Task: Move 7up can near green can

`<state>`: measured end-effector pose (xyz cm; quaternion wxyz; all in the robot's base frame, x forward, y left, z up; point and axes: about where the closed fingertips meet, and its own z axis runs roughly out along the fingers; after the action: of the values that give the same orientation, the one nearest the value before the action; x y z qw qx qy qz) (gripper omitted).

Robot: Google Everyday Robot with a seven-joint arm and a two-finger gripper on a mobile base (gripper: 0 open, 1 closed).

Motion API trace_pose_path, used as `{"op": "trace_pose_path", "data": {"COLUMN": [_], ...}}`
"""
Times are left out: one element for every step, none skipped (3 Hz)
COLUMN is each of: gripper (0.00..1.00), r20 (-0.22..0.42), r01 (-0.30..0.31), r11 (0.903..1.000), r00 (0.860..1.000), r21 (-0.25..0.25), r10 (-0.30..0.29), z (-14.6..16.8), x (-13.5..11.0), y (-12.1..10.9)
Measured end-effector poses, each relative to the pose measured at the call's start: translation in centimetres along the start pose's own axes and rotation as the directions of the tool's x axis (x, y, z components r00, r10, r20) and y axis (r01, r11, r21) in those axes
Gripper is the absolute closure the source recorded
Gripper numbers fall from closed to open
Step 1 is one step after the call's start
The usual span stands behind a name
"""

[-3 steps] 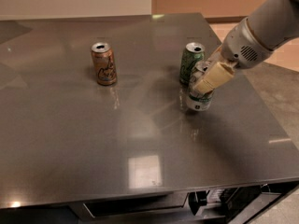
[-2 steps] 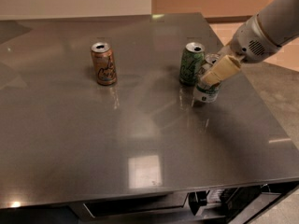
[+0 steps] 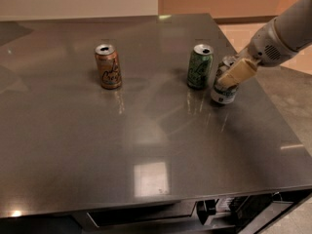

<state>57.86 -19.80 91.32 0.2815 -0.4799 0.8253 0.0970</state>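
Note:
The 7up can (image 3: 223, 93), white-silver with green marks, stands upright on the grey table (image 3: 146, 130) at the right. The green can (image 3: 200, 66), dark green with dark lettering, stands upright just to its left, a small gap between them. My gripper (image 3: 235, 73) reaches in from the upper right, and a cream finger (image 3: 237, 72) lies across the upper part of the 7up can. The arm hides part of the can's top and right side.
An orange-brown can (image 3: 108, 67) stands upright at the left middle of the table. The table's right edge (image 3: 273, 106) runs close beside the 7up can, with floor beyond. The front edge lies at the bottom.
My gripper and the 7up can have moved right and slightly back, ending beside the green can's right side. The other cans have not moved.

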Motion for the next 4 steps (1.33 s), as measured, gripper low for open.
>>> {"op": "trace_pose_path", "data": {"gripper": [0.64, 0.39, 0.16, 0.00], "r20": [0.009, 0.013, 0.004, 0.004], "r01": [0.003, 0.009, 0.020, 0.021], "r11": [0.9999, 0.9999, 0.9998, 0.9998], "r00": [1.000, 1.000, 1.000, 1.000], "r21": [0.010, 0.011, 0.004, 0.001], "r10": [-0.003, -0.009, -0.020, -0.021], "z": [0.7, 1.6, 2.4, 2.6], "x": [0.0, -0.3, -0.4, -0.4], "y": [-0.7, -1.1, -1.3, -1.2]}}
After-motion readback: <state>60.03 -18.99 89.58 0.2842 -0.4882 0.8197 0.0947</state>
